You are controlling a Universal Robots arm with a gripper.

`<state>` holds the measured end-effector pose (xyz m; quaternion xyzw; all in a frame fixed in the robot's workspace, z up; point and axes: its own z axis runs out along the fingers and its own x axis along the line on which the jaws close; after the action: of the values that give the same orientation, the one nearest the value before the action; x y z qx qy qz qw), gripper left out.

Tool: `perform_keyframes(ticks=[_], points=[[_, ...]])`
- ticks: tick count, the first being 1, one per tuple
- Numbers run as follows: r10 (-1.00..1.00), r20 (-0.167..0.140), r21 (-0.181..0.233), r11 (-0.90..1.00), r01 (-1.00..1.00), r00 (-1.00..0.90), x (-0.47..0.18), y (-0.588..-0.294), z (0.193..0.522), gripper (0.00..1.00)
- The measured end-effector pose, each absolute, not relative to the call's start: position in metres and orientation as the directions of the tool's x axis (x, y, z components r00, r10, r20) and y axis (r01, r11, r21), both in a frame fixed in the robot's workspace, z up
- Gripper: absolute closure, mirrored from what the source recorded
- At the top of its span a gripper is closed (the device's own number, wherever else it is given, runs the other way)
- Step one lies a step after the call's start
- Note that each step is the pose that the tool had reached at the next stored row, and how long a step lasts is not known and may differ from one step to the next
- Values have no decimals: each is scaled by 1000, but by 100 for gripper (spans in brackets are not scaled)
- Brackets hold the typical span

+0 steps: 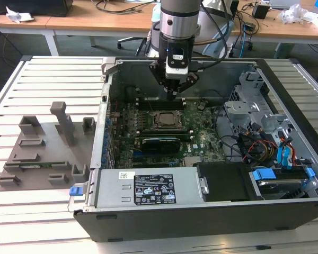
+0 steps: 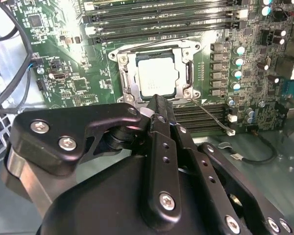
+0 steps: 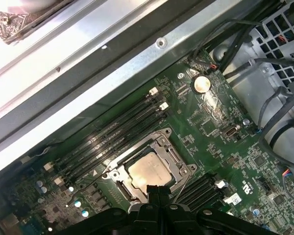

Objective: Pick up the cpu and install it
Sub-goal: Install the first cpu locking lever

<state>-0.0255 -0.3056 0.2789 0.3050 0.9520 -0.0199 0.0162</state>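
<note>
The cpu lies flat inside the open socket frame on the green motherboard, silvery top facing up. The first wrist view shows the cpu seated in that same frame. In the exterior view my gripper hangs inside the open computer case, a little above and behind the socket. Both wrist views show the black fingers pressed together, their tips just short of the chip's near edge. Nothing shows between them.
Black memory slots run beside the socket. A long black card sits in front of it. Drive cages and cables fill the exterior view's right, the power supply the front. A grey fixture stands on the slatted table.
</note>
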Motion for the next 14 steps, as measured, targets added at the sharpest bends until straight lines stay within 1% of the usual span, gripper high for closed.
perform_keyframes(ticks=[14], points=[[435, -43, -28, 899, 437, -899, -26, -306, 279, 89]])
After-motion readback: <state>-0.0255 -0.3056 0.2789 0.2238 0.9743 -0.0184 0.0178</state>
